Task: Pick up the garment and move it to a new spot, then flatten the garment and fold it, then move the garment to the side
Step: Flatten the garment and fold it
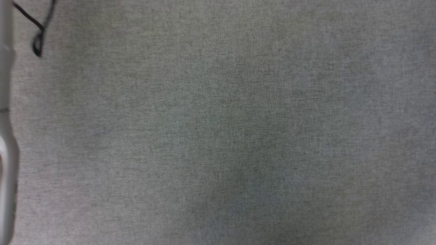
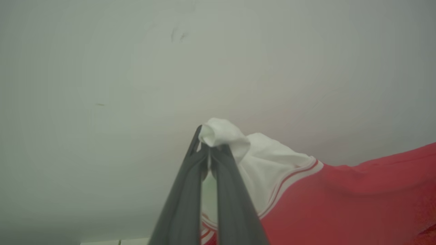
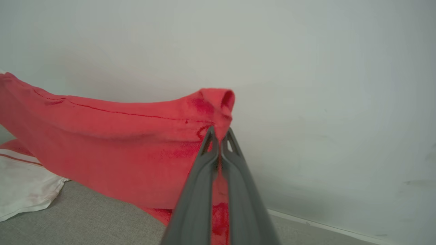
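The garment (image 2: pixel 357 200) is a bright red T-shirt with white sleeves and striped trim, held up in the air between both grippers. My left gripper (image 2: pixel 208 149) is shut on a bunched white sleeve tip (image 2: pixel 221 134), with the red body stretching off to the right. In the right wrist view the garment (image 3: pixel 112 143) hangs as a taut red span, and my right gripper (image 3: pixel 219 136) is shut on a pinched red edge. A white sleeve (image 3: pixel 24 187) droops onto the grey surface (image 3: pixel 85 221) at the lower left.
The head view looks down on grey woven fabric (image 1: pixel 218 122), with a black cable (image 1: pixel 37 34) at the top left and a pale grey tube (image 1: pixel 6 153) along the left edge. A pale wall (image 3: pixel 306 68) stands behind the garment.
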Available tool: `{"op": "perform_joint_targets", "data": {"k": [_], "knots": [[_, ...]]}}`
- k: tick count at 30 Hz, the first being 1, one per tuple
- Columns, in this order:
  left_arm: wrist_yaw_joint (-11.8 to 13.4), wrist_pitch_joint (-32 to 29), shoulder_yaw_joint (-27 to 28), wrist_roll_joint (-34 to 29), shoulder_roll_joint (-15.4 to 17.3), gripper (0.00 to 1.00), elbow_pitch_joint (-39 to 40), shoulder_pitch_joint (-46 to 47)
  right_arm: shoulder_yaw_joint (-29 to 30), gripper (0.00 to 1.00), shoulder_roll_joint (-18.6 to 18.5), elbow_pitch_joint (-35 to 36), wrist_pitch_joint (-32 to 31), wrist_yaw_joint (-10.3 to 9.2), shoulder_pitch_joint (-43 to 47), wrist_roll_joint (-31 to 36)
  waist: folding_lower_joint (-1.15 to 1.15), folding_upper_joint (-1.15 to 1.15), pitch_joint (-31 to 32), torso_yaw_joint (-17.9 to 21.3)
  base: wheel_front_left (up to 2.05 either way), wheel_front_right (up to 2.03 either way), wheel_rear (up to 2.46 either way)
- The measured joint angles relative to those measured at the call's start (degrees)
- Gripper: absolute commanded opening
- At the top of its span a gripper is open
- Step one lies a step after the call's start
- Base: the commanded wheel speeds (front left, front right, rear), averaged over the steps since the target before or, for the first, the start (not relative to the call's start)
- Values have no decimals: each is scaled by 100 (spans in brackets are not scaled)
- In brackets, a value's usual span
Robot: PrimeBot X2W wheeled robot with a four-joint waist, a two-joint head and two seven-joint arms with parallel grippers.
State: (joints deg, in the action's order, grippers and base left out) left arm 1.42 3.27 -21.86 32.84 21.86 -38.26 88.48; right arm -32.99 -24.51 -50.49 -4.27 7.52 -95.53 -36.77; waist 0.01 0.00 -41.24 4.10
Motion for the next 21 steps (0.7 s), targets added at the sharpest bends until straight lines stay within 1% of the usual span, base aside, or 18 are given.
{"op": "perform_joint_targets", "data": {"k": [4,7,13,18,21], "knots": [[-94,268,74,229,-65,0,-159,-656,-357,0,-14,-129,132,0,526,-194,0,0,210,-40,0,0,0],[-144,467,178,416,-74,0,-194,-1259,-532,0,-127,-93,253,0,1000,-438,0,0,451,-68,0,0,0],[-192,824,344,748,-5,0,-76,-2934,-781,0,-220,134,608,0,2463,-951,-1,0,1161,-96,0,0,0],[-35,913,500,982,152,0,450,-4411,-859,0,-260,354,845,1,3643,-1229,-2,0,1860,-99,0,0,0],[163,955,583,1065,247,0,967,-5285,-835,0,-324,516,917,3,4245,-1389,-2,0,2265,-97,0,0,0]]}}
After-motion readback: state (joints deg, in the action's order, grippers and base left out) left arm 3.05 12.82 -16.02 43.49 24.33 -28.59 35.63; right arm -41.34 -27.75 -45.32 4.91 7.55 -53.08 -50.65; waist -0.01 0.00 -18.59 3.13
